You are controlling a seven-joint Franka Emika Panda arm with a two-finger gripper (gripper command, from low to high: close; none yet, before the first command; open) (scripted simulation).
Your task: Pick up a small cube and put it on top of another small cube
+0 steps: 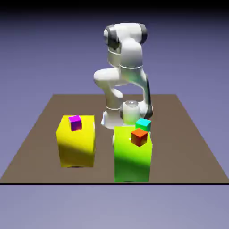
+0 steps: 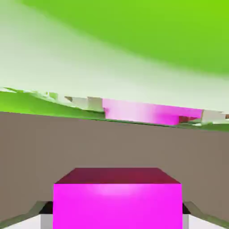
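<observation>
Magenta cube [image 2: 117, 199] sits pinched in our gripper [image 2: 117, 221], bottom centre; rising too near the green block [image 2: 179, 31] could knock it loose.

Bright highlights, darkened upper backdrop.

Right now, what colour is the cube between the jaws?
That cube is bright magenta, clearest in the hand view.

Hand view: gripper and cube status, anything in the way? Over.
Gripper shut on magenta cube. Green block looms ahead, possible obstacle. Grip not visible in exterior view.
</observation>
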